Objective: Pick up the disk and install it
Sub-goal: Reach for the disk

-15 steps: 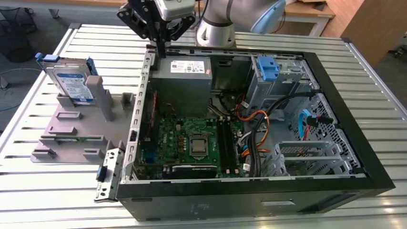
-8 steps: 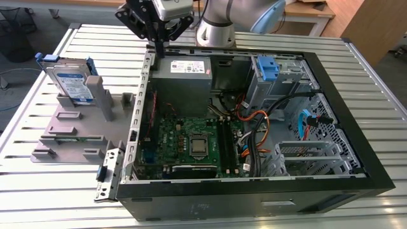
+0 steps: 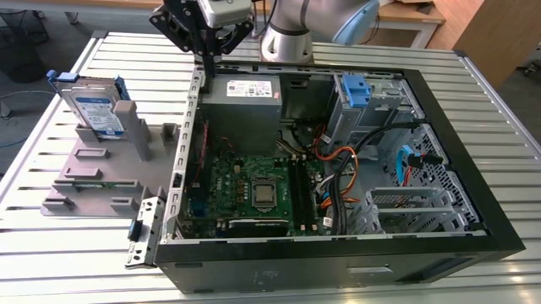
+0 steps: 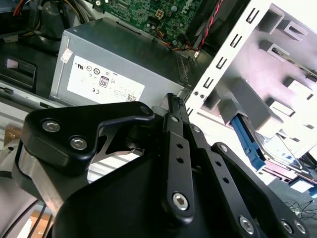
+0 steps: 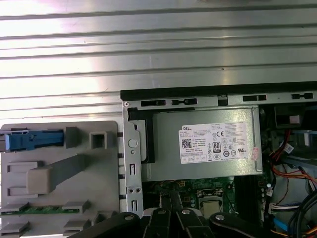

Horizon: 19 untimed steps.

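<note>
**disk waits on its stand, claw far off over the case wall**

at the exterior view's left, one disk [image 3: 93, 111] stands on edge in one grey fixture [image 3: 85, 190], silver face out, blue bracket around it. it looks loosely propped, so a skewed or one-sided grab could tip it out of its slot or catch a bracket tab on the fixture's posts.

further right, the one gripper [image 3: 204, 66] hangs over the rear wall of the one open computer case [image 3: 498, 209], well apart from the disk. its fingers are pinched together and hold nothing. so low and so near the metal edge, a sideways move risks a knock.

right again sit one power supply [image 3: 245, 95], one drive cage [image 3: 384, 95] with one blue latch [image 3: 358, 88], and a loose bundle of cables [image 3: 343, 183] that could snag a disk going in.
</note>
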Motion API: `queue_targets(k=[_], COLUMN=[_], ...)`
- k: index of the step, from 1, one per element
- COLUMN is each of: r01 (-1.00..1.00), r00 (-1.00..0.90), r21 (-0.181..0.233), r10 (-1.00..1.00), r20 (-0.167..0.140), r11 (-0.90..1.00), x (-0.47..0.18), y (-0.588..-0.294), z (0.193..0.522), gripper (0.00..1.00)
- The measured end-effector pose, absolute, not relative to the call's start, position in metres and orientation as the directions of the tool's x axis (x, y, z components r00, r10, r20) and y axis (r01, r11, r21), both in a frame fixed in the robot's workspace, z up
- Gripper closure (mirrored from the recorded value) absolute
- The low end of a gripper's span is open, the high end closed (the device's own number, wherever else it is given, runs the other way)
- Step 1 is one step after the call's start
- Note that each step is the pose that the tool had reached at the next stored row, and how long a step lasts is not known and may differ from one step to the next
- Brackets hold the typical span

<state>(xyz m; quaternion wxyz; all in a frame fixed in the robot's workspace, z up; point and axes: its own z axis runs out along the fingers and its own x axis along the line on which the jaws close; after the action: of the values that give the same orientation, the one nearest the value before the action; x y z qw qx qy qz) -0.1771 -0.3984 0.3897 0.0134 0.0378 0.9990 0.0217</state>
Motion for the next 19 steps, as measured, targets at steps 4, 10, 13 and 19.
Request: queue_targets(k=[4, 10, 13, 19], r01=[0.075, 0.075, 0.075, 0.075], r00=[-0.997, -0.997, -0.997, -0.997], r21=[0.044, 0.044, 0.044, 0.044], r10=[0.076, 0.076, 0.076, 0.076], r20=[-0.025, -0.025, -0.025, -0.026], r11=[0.996, 0.996, 0.996, 0.996], x=[-0.1775, -0.1778, -0.1788, -0.1872], y=[-0.3985, -0.3985, -0.3985, -0.3981], z=[0.3897, 0.3897, 0.3897, 0.3893], gripper=[0.89, 0.89, 0.89, 0.89])
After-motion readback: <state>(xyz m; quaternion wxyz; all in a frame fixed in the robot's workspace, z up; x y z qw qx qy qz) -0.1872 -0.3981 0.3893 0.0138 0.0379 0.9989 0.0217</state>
